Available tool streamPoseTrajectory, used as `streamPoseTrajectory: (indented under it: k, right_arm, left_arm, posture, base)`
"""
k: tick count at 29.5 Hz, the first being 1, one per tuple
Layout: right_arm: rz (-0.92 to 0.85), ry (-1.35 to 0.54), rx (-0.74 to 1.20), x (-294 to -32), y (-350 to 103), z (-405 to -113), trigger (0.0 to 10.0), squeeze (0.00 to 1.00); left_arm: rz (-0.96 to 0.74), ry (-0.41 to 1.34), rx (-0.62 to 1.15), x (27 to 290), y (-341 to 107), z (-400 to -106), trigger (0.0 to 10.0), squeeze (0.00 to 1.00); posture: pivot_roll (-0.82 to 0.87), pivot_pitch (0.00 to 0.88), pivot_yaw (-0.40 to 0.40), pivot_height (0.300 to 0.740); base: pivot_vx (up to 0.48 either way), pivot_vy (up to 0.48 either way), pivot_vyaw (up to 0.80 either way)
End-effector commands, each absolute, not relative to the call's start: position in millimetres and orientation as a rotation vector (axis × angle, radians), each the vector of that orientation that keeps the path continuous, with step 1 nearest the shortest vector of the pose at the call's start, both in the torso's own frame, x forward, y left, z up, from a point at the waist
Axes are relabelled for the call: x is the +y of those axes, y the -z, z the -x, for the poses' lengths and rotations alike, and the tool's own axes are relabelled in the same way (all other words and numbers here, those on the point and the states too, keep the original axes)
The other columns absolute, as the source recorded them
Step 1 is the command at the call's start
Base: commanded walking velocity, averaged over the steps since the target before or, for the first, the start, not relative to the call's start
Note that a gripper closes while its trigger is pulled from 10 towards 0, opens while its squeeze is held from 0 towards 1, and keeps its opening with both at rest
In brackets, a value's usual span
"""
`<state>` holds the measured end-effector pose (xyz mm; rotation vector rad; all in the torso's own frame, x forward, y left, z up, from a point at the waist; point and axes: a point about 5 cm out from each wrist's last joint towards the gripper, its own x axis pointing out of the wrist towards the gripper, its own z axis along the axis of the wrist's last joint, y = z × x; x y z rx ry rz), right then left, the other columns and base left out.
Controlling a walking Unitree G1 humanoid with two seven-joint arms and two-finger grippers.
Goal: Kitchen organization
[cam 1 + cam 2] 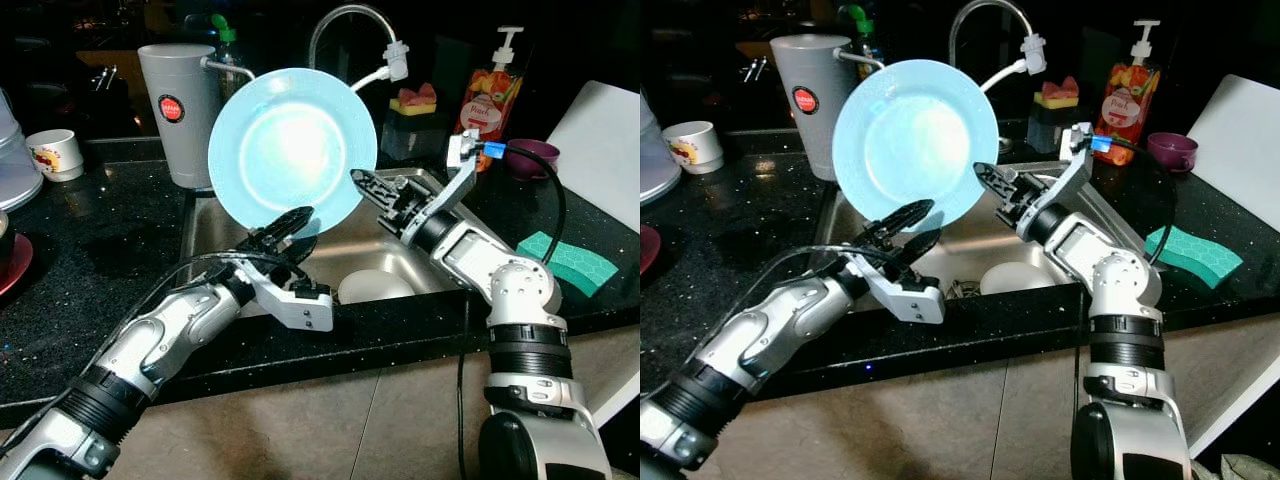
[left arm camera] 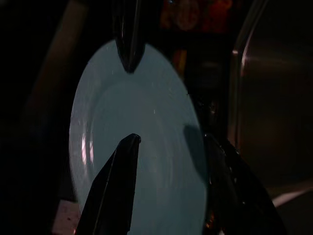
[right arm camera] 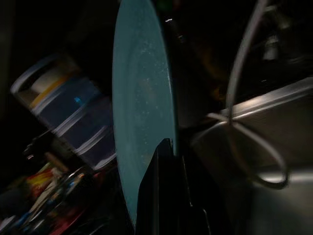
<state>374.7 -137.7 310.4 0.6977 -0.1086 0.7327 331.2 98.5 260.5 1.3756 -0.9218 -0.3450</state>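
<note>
One blue plate (image 1: 292, 145) | right fingers (image 1: 368, 187) pinching rim | left fingers (image 1: 290, 222) spread

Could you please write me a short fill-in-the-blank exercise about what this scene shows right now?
1. The plate held up over the sink is light ____ in colour.
2. The right gripper pinches the plate's ____.
3. The sponge on the counter is ____.
4. The grey water filter stands on the robot's ____ side of the tap.

Missing words: blue; rim; green; left
</note>
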Motion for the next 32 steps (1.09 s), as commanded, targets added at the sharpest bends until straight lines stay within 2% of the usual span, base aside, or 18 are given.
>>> streamPoseTrajectory:
  k: [1,2,3,5,6,8,9,10,11,14,18,19,20,21,23,27,28,32]
  right_arm:
    - [-0.685,-0.636,-0.113,-150,-302,-380,10.0,0.0]
    - [-0.679,-0.555,-0.108,-158,-295,-386,10.0,0.0]
    - [-0.679,-0.555,-0.108,-158,-295,-386,10.0,0.0]
    - [-0.658,-0.371,-0.076,-173,-277,-397,10.0,0.0]
    - [-0.658,-0.371,-0.076,-173,-277,-397,10.0,0.0]
    - [-0.598,-0.235,-0.016,-182,-257,-404,10.0,0.0]
    - [-0.598,-0.235,-0.016,-182,-257,-404,10.0,0.0]
    - [-0.545,-0.197,0.026,-183,-247,-405,10.0,0.0]
    - [-0.545,-0.197,0.026,-183,-247,-405,10.0,0.0]
    - [-0.405,-0.165,0.098,-179,-227,-404,10.0,0.0]
    - [-0.383,-0.164,0.106,-178,-224,-404,10.0,0.0]
    - [-0.323,-0.171,0.107,-175,-220,-404,10.0,1.0]
    - [-0.323,-0.171,0.107,-175,-220,-404,10.0,1.0]
    - [-0.3,-0.19,0.089,-172,-220,-403,10.0,1.0]
    - [-0.275,-0.261,-0.097,-163,-244,-400,10.0,1.0]
    - [-0.281,-0.282,-0.174,-161,-256,-398,10.0,1.0]
    - [-0.28,-0.293,-0.257,-159,-269,-394,10.0,0.0]
    - [-0.216,-0.309,-0.47,-143,-304,-369,10.0,0.0]
  left_arm:
    - [-1.314,0.364,-0.89,99,-259,-328,10.0,0.0]
    - [-1.261,0.4,-0.843,100,-257,-326,10.0,0.0]
    - [-1.261,0.4,-0.843,100,-257,-326,10.0,0.0]
    - [-1.108,0.513,-0.676,99,-248,-322,10.0,0.0]
    - [-1.108,0.513,-0.676,99,-248,-322,10.0,0.0]
    - [-0.894,0.562,-0.469,98,-238,-325,10.0,0.0]
    - [-0.894,0.562,-0.469,98,-238,-325,10.0,0.0]
    - [-0.751,0.541,-0.382,99,-239,-329,10.0,0.0]
    - [-0.751,0.541,-0.382,99,-239,-329,10.0,0.0]
    - [-0.372,0.429,-0.212,110,-256,-348,10.0,0.0]
    - [-0.308,0.409,-0.187,113,-260,-352,10.0,0.0]
    - [-0.133,0.322,-0.104,127,-265,-363,10.0,0.0]
    - [-0.133,0.322,-0.104,127,-265,-363,10.0,0.0]
    - [-0.02,0.266,-0.046,136,-266,-370,10.0,0.0]
    - [0.054,0.199,0.023,149,-265,-373,10.0,0.0]
    - [0.054,0.188,0.039,151,-264,-372,10.0,0.0]
    - [0.065,0.176,0.055,152,-263,-371,10.0,0.0]
    - [0.063,0.12,0.088,154,-265,-368,10.0,0.0]
  posture:
    - [0.15,0.113,-0.035,0.74]
    - [0.15,0.113,-0.035,0.74]
    - [0.15,0.113,-0.035,0.74]
    - [0.15,0.113,-0.035,0.74]
    - [0.15,0.113,-0.035,0.74]
    - [0.15,0.113,-0.035,0.74]
    - [0.15,0.113,-0.035,0.74]
    - [0.15,0.113,-0.035,0.74]
    - [0.15,0.113,-0.035,0.74]
    - [0.16,0.111,-0.037,0.74]
    - [0.16,0.111,-0.037,0.74]
    - [0.16,0.11,-0.036,0.74]
    - [0.16,0.11,-0.036,0.74]
    - [0.16,0.112,-0.031,0.74]
    - [0.16,0.116,-0.029,0.74]
    - [0.16,0.116,-0.029,0.74]
    - [0.15,0.124,-0.028,0.74]
    - [0.15,0.136,-0.031,0.74]
  base:
    - [0.0,0.0,0.0]
    - [0.0,0.0,0.0]
    - [0.0,0.0,0.0]
    - [0.0,0.0,0.0]
    - [0.0,0.0,0.0]
    - [0.0,0.0,0.0]
    - [0.0,0.0,0.0]
    - [0.0,0.0,0.0]
    - [0.0,0.0,0.0]
    - [0.0,0.0,0.0]
    - [0.0,0.0,0.0]
    - [0.0,0.0,0.0]
    - [0.0,0.0,0.0]
    - [0.0,0.0,0.0]
    - [0.0,0.0,0.0]
    - [0.0,0.0,0.0]
    - [0.0,0.0,0.0]
    - [0.0,0.0,0.0]
